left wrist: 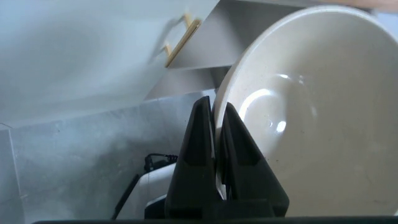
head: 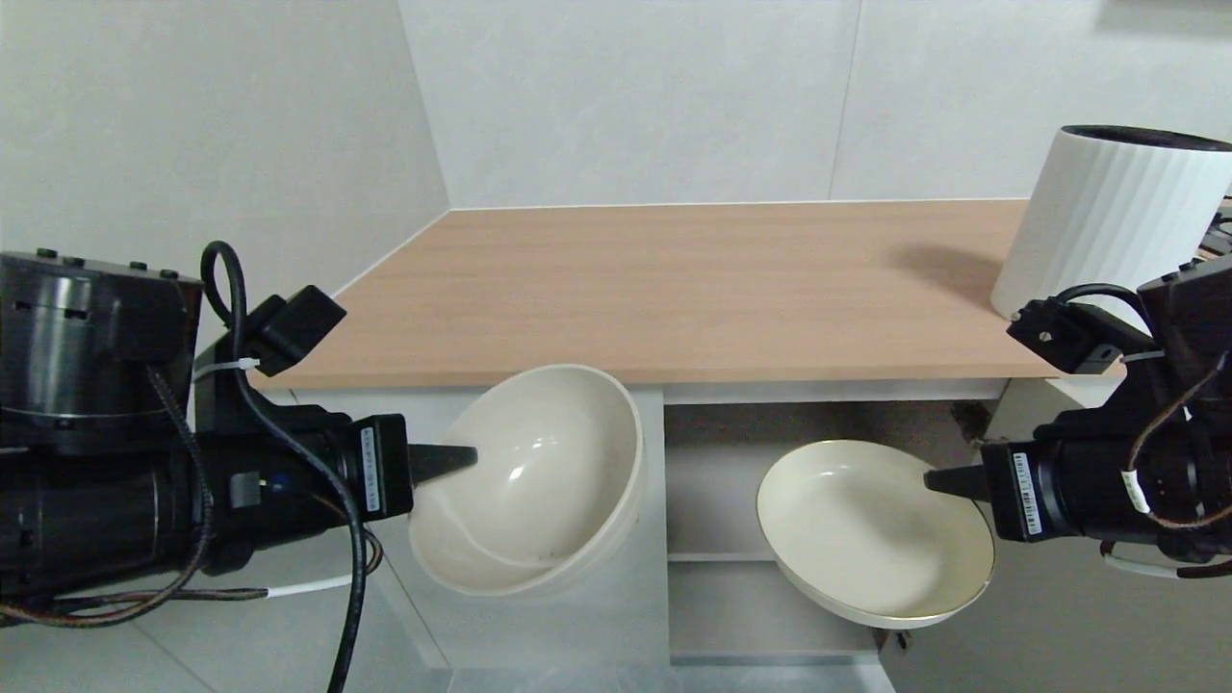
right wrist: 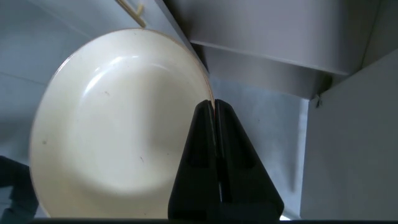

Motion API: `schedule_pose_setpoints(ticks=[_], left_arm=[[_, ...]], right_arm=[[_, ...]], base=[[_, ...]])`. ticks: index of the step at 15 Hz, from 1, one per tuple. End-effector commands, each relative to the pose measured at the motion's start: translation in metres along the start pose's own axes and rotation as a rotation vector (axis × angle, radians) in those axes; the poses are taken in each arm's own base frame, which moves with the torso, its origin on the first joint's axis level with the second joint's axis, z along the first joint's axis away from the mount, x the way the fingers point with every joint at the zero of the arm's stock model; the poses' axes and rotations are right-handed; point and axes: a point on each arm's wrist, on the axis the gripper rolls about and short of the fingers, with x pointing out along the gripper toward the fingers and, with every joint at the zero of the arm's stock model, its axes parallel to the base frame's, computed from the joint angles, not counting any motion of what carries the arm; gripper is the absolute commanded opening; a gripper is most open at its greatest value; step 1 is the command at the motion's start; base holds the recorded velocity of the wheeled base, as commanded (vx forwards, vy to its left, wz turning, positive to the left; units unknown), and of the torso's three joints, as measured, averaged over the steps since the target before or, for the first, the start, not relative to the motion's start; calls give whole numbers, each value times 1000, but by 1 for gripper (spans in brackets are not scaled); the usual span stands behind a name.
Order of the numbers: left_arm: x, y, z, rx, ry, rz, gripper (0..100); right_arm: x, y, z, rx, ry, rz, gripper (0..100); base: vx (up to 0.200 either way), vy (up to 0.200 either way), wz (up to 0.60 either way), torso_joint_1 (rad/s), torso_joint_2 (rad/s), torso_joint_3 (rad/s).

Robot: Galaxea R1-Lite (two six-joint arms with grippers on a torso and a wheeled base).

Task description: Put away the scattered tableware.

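- Two cream pieces of tableware are held off the ground in front of the cabinet, one in each gripper.
- The left gripper (head: 464, 458) (left wrist: 215, 111) is clenched on the rim of a deep, glossy cream bowl (head: 539, 481) (left wrist: 323, 112), with one finger inside the wall and one outside.
- The bowl is gripped at its 9 o'clock edge. It is tilted with its opening towards the head camera and sits at about 7 o'clock in the head view, overlapping the counter's front edge.
- The right gripper (head: 932, 476) (right wrist: 213, 107) pinches a shallow cream plate with a thin darker rim (head: 866, 529) (right wrist: 112, 124) at its 3 o'clock edge.
- The plate is at about 5 o'clock in the head view, at 3 o'clock from the bowl and not touching it.
- A light wooden countertop (head: 674, 289) lies at 12 o'clock.
- A white ribbed cylindrical container (head: 1116, 221) stands on the countertop at 2 o'clock.
- An open white cabinet shelf (head: 717, 556) shows between bowl and plate.
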Motion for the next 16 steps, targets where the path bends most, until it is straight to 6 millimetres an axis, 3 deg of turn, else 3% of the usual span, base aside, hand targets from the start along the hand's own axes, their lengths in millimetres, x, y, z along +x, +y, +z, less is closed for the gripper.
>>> schedule_pose_setpoints(ticks=[1,10,14,16], left_arm=[[1,0,0,-1,2,1,0],[3,1,-1,-1,10,4,0],[4,0,-2,0,20,1,0],[16,-3,-11,19,75,0,0]], right_arm=[[2,0,-1,0,8,-2,0],[5,0,-1,-1,17,-4,0],[11,0,-1,-2,32,-8,0],[24,1,-1,-2,41,-11,0]], base=[[0,0,0,-163,461,286],[0,0,0,-124,433,305],[0,0,0,-19,71,47],[0,0,0,0,0,0]])
